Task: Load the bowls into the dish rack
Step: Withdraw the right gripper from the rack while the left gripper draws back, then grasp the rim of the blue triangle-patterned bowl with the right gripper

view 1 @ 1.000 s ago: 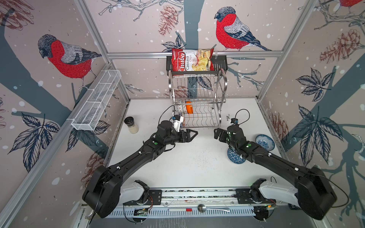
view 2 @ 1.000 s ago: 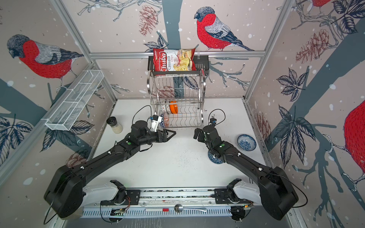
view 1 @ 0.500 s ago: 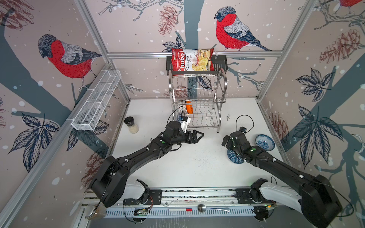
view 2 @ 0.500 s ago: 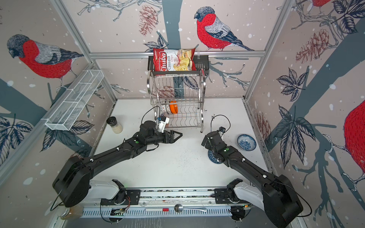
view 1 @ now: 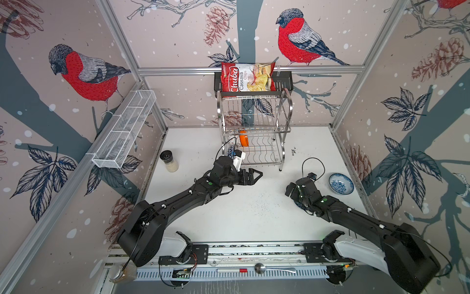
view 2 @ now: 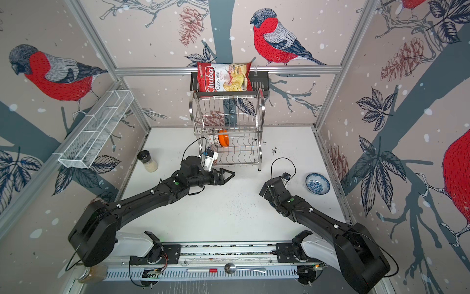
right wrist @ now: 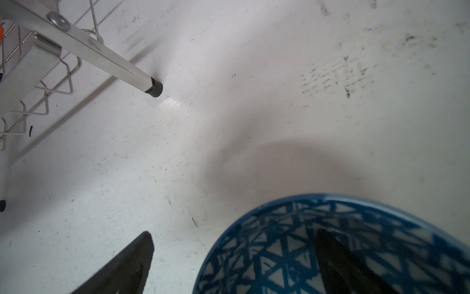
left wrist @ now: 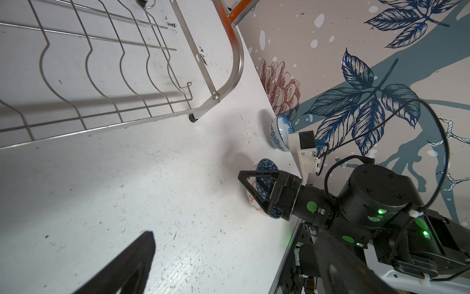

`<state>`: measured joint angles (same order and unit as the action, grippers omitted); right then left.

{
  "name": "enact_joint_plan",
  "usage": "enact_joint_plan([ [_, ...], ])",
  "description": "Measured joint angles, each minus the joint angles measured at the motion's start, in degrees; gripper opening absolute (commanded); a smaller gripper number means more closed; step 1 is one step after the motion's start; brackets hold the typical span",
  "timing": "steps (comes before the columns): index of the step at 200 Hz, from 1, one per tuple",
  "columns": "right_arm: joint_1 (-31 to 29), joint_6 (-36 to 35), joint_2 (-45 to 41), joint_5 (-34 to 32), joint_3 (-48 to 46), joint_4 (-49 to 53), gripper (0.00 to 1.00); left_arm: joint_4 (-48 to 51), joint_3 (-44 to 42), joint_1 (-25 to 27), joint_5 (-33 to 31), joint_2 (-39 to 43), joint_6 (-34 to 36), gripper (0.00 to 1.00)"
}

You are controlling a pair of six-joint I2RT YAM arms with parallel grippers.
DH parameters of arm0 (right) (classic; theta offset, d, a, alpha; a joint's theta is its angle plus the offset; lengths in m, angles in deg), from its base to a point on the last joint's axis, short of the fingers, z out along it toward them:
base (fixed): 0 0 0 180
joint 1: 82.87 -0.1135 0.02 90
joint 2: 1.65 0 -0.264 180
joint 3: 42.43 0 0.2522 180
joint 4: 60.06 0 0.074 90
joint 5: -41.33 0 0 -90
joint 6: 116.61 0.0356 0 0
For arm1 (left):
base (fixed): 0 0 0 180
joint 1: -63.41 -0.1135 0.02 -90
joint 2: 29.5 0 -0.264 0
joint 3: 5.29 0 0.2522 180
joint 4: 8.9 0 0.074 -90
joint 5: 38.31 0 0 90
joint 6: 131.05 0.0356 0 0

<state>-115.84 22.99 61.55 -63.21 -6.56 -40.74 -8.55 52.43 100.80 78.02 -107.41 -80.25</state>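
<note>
The dish rack (view 1: 254, 132) (view 2: 229, 132) stands at the back middle. An orange bowl (view 1: 243, 138) (view 2: 223, 138) and a patterned bowl (view 2: 212, 140) stand on edge in its lower tier. The dark-blue triangle bowl (right wrist: 292, 244) (left wrist: 264, 165) sits on the table under my right gripper (view 1: 292, 189) (right wrist: 229, 264). That gripper is open, one finger inside the bowl and one outside, so the rim lies between the jaws. The blue-floral bowl (view 1: 341, 183) (view 2: 317, 183) (left wrist: 278, 135) rests by the right wall. My left gripper (view 1: 256, 175) (view 2: 229, 175) (left wrist: 229, 267) hovers open and empty before the rack's front foot.
A glass shaker jar (view 1: 169, 161) stands at the left of the table. A white mesh basket (view 1: 124, 133) hangs on the left wall. A chips bag (view 1: 246, 77) sits on the black shelf above the rack. A spoon (view 1: 274, 268) lies on the front rail.
My right gripper has drawn back from the rack and come down over the triangle bowl. My left gripper has slid right along the rack's front. Both stayed open.
</note>
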Motion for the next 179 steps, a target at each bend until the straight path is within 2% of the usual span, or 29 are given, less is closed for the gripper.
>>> enact_joint_plan([
  [92,-1.4,-0.2,6.8,0.7,2.2,-7.6,1.00,0.7,1.3,0.0,-1.1,-0.4,0.0,0.98],
  [179,-6.7,-0.2,16.7,2.8,9.7,-10.1,1.00,1.5,2.5,-0.2,-2.4,-1.0,0.0,0.98],
])
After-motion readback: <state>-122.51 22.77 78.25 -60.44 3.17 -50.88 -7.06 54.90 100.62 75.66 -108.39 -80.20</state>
